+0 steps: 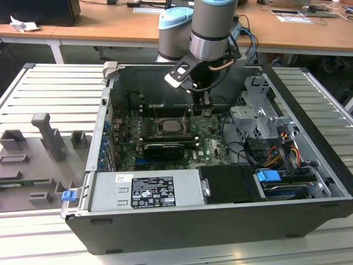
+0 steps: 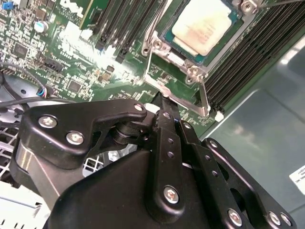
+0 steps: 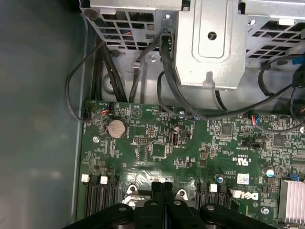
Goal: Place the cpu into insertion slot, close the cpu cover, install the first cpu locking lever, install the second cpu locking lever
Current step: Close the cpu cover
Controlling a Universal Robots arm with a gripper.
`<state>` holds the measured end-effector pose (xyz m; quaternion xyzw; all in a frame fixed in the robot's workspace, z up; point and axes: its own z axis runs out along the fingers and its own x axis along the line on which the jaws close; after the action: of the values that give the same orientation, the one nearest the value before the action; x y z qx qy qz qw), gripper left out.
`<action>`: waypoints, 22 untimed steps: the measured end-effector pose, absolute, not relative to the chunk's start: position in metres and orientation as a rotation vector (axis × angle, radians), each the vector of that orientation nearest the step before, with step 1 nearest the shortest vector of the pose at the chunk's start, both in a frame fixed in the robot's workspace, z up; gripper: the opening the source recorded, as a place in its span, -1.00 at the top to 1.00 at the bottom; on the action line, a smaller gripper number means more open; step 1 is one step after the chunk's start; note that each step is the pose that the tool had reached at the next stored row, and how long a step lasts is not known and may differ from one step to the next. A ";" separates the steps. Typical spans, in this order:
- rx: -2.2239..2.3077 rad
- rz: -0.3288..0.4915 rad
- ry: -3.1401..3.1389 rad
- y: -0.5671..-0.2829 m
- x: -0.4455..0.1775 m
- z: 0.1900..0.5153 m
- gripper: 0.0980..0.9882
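The cpu point(image 2: 206, 24) lies flat in the insertion slot point(image 2: 174, 58), its pale metal top facing up; in the exterior view the cpu point(image 1: 171, 126) is at the middle of the green board. The silvery cpu cover point(image 2: 158, 45) frames the chip. A thin wire locking lever point(image 2: 193, 105) runs along the socket's near side, and two thin rods stand up beside the socket in the exterior view. My gripper point(image 2: 164, 98) has its black fingers pressed together, their tip at that lever. It hangs just to the exterior view's right of the socket point(image 1: 204, 110), low over the board point(image 3: 162, 185).
Long black memory slots point(image 2: 238, 57) flank the socket. A long black card point(image 1: 164, 149) lies in front of it. A metal drive cage point(image 3: 209, 43) and loose cables point(image 3: 157, 62) sit nearby. The power supply point(image 1: 146, 190) fills the case front. A grey fixture tray point(image 1: 38, 149) lies outside the case.
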<state>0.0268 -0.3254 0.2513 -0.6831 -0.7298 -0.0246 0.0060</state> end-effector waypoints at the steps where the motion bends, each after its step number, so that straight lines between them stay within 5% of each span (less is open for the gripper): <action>1: -2.138 -0.077 -2.284 -0.325 0.025 0.251 0.98; 22: -2.138 -0.077 -2.284 -0.324 -0.049 0.243 0.98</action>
<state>-0.0490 -0.3241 0.2430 -0.6832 -0.7298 -0.0246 0.0060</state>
